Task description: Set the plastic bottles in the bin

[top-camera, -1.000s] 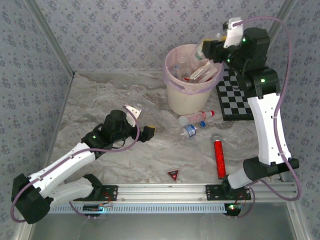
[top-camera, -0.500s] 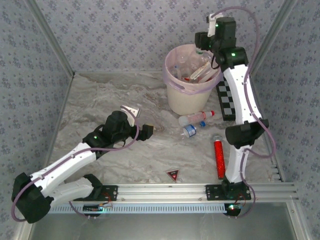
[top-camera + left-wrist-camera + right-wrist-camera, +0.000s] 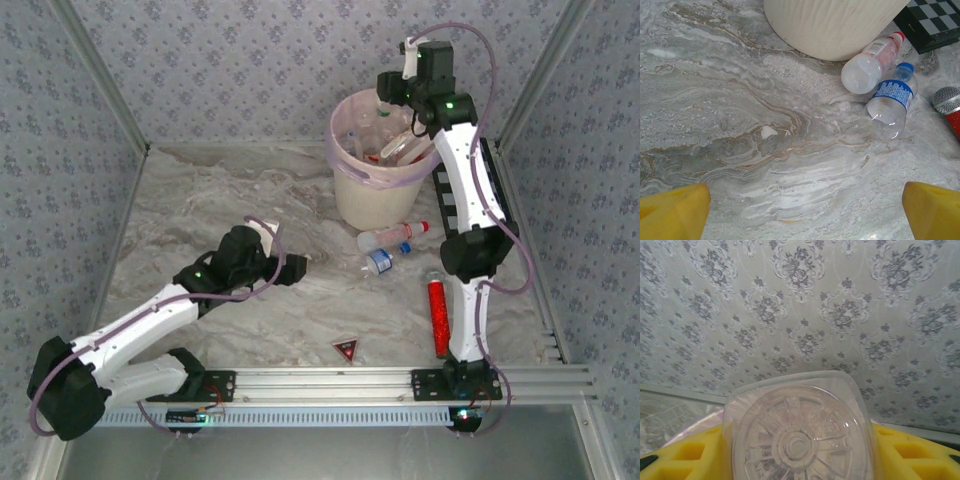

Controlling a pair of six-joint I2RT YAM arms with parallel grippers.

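Right gripper [image 3: 390, 90] is clamped on a clear bottle [image 3: 797, 432]. In the wrist view its ribbed base faces my camera and sits between the yellow pads [image 3: 687, 452], touching both. From the top view this gripper is up high over the far rim of the bin [image 3: 368, 205], with wallpaper straight ahead of it. Below it, several bottles [image 3: 397, 140] are already lying inside the pink liner.

Left gripper [image 3: 291, 267] has its jaws wide apart with nothing between them. It's low over the marble table [image 3: 740, 125], with just the two yellow fingertips [image 3: 672, 210] at the bottom corners of the wrist view.

Ahead of the left gripper and off to its right, two bottles are lying on their sides:
- The red-capped bottle [image 3: 871, 64] is farther off and close to the bin wall [image 3: 830, 25]. I can't tell if they touch.
- The blue-labelled bottle [image 3: 891, 97] is nearer and just beside the red-capped one, bases close together.

Further right of those is the red glittery tube [image 3: 947, 105], with the checkerboard [image 3: 935, 22] beyond it. Near my bases there's a small red triangle [image 3: 345, 349], well apart from both grippers.
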